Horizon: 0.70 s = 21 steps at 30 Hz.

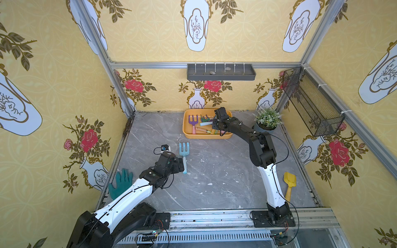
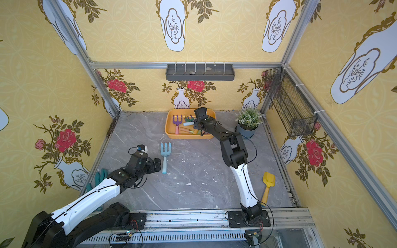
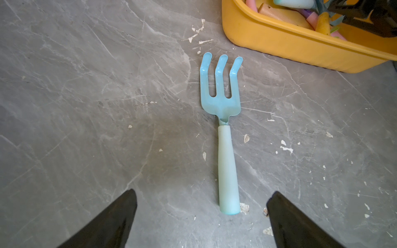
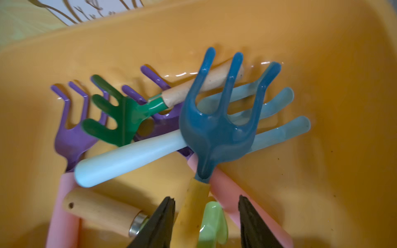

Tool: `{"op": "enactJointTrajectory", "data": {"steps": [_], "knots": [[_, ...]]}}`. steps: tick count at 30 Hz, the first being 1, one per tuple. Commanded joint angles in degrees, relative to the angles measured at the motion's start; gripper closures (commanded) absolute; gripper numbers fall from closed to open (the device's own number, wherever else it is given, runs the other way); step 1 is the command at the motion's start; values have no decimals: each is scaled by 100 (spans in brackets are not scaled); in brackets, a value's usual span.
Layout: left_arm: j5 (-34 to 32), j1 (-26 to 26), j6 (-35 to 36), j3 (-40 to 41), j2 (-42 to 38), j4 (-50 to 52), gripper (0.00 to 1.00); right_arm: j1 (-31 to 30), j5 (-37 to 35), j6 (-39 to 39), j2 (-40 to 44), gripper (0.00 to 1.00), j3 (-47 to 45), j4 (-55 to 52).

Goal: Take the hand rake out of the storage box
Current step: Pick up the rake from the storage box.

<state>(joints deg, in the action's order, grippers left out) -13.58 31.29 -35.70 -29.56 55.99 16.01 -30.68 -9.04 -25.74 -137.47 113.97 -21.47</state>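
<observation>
The orange-yellow storage box (image 1: 185,128) (image 2: 167,128) sits at the back of the table and holds several hand rakes. Among them are a purple one (image 1: 192,122), a green one (image 4: 122,120) and a dark blue one with a yellow handle (image 4: 217,128). My right gripper (image 4: 205,197) (image 1: 216,126) hangs open inside the box, its fingers either side of that yellow handle without clamping it. A light blue hand rake (image 1: 184,154) (image 2: 165,154) (image 3: 225,150) lies flat on the table outside the box. My left gripper (image 3: 204,193) (image 1: 180,165) is wide open at its handle end, touching nothing.
A potted plant (image 1: 267,120) stands right of the box. A yellow shovel (image 1: 289,184) lies at the right edge and a teal glove (image 1: 121,184) at the left edge. A grey trough (image 1: 221,72) and a black wire basket (image 1: 311,107) hang on the walls.
</observation>
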Motion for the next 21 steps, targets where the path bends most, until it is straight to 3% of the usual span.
{"op": "enactJointTrajectory", "data": {"steps": [1,7,14,21], "knots": [[-65,-17,20,55,-26,25,0,-17,-128,-123,-266,50,327,-218],[-97,-15,-13,178,-50,43,0,-19,186,-108,-605,54,546,-129],[-70,-13,3,223,-115,18,0,-26,255,-142,-737,72,796,-199],[-74,-15,-13,230,-123,34,0,-26,175,-110,-334,88,685,-196]]}}
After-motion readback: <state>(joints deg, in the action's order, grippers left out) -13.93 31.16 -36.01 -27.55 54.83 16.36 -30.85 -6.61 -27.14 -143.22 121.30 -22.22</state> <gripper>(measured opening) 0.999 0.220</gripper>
